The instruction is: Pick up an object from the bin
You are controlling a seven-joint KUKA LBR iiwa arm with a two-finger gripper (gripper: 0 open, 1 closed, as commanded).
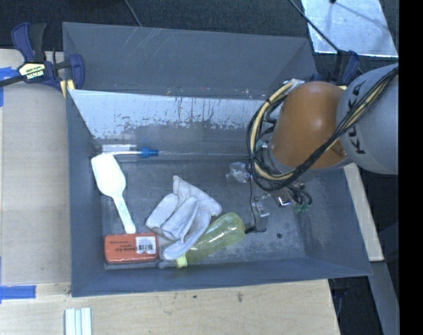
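Where the tool (257, 218) hangs under the orange wrist cover (306, 128), low over the right part of the bin (197, 61) floor, you cannot tell whether it is apart or together, since the cover and its cables hide too much of it. The nearest thing is a pale yellow-green translucent bottle (210, 239), lying on its side just toward the view's left of the tool. Its near end is touching the tool's tip or just beside it; you cannot say which.

What matters for you is the bottle's long axis. It runs from the tool down toward the view's lower left, along the front wall, so the tool stands at one end of the bottle and not over its middle. By my judgement you would need to shift along that axis toward the lower left and close across the bottle's narrow width, not along its length.

A crumpled white cloth (183, 211) presses against the bottle's upper side and may get caught. Beyond the far end sits an orange-red box (131, 248), and a white spatula (112, 183) lies well apart
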